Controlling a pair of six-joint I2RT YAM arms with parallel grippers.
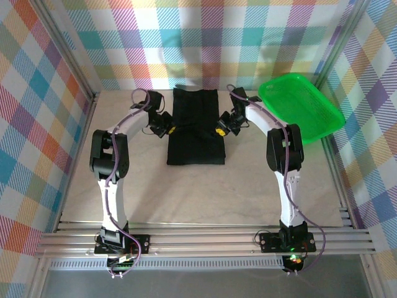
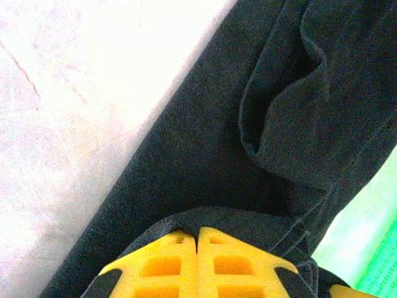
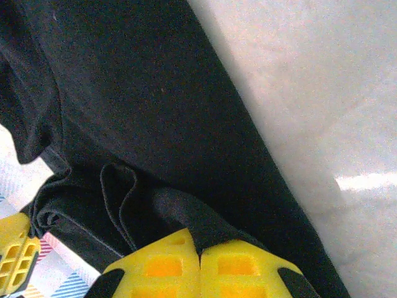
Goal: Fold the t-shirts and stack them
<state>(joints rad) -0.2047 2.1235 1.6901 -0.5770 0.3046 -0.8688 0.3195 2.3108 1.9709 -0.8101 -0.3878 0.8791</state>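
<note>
A black t-shirt (image 1: pixel 196 127) lies folded into a long strip on the table's middle, running from the back wall toward me. My left gripper (image 1: pixel 170 131) sits at its left edge, shut on a pinch of the black cloth (image 2: pixel 205 217). My right gripper (image 1: pixel 219 131) sits at the right edge, shut on a fold of the same shirt (image 3: pixel 205 226). In both wrist views the yellow fingertips (image 2: pixel 214 248) are pressed together with cloth rising between them. Loose folds of the shirt (image 3: pixel 118 198) bunch beside the right gripper.
A green mesh basket (image 1: pixel 302 105) stands tilted at the back right, close to the right arm's elbow. The pale tabletop (image 1: pixel 205 192) stretches in front of the shirt. Plaid walls close in the back and sides.
</note>
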